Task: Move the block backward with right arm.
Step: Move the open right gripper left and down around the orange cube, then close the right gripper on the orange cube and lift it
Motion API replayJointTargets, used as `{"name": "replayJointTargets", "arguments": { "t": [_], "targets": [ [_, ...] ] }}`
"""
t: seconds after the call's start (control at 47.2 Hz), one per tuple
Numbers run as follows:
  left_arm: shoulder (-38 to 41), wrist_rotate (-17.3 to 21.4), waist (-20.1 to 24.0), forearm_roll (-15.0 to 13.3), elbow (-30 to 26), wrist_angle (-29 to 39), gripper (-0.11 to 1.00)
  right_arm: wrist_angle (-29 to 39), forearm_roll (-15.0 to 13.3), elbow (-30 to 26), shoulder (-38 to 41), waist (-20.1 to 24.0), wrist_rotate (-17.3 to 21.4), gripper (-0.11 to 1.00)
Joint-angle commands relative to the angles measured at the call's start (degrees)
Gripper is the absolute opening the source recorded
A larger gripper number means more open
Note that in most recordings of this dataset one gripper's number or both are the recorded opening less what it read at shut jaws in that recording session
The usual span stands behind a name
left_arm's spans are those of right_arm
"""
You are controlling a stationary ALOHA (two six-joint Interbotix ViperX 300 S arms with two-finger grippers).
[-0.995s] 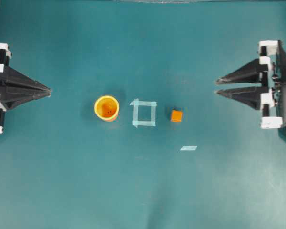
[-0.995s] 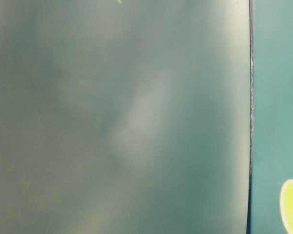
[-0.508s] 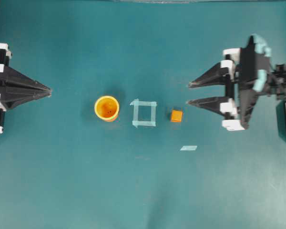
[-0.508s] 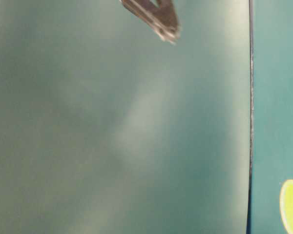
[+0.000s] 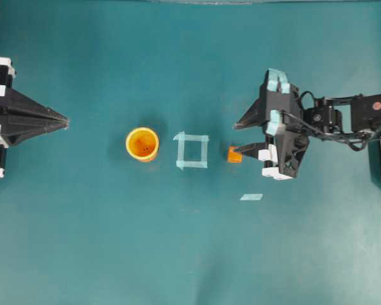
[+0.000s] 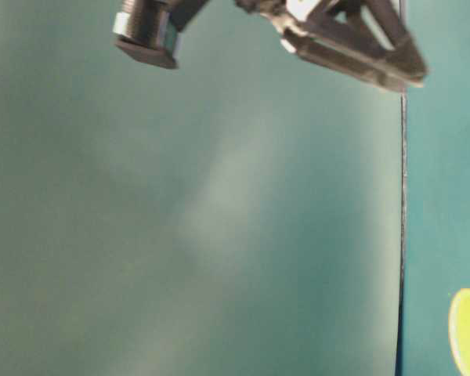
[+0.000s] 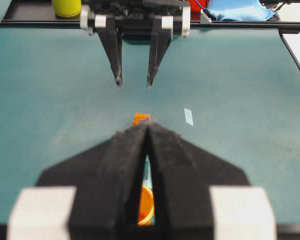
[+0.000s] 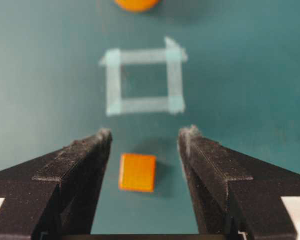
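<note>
Block [image 8: 137,172] sits untouched on the counter [image 5: 178,254], framed between the spread fingers of the released right end effector [image 8: 145,137]; grasping and moving backward remain.

Right gripper [image 8: 145,137]: two black fingers [image 8: 72,175] enter from bottom corners, spread wide, tips pointing up-frame. Block [image 8: 137,172], small orange cube, sits on teal table [image 8: 250,75] between fingers, clear gap each side, nearer left finger; touches neither. Shadow falls to block's right. Beyond fingertips, pale tape square outline [image 8: 144,82], blurred, apart from block. At top edge, orange-yellow cup [image 8: 136,4], only lower rim showing, out of focus.
</note>
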Motion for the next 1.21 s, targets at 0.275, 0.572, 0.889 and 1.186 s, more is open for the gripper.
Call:
{"name": "replayJointTargets", "arguments": {
  "t": [0.275,0.572,0.889,1.186],
  "targets": [
    [0.44,-0.09,-0.09,0.09,-1.76,-0.18,0.00,-3.34,0.18,0.09,5.10,0.62,0.35,0.61],
    [0.44,-0.09,-0.09,0.09,-1.76,-0.18,0.00,-8.53,0.09,0.09,9.14,0.97,3.43,0.61],
    [0.53,-0.09,-0.09,0.09,-1.76,-0.18,0.00,-8.96,0.09,0.88,11.07,1.41,4.22,0.61],
    [0.44,-0.09,-0.09,0.09,-1.67,-0.18,0.00,-9.40,0.18,1.05,12.57,1.41,4.57,0.61]
  ]
}}
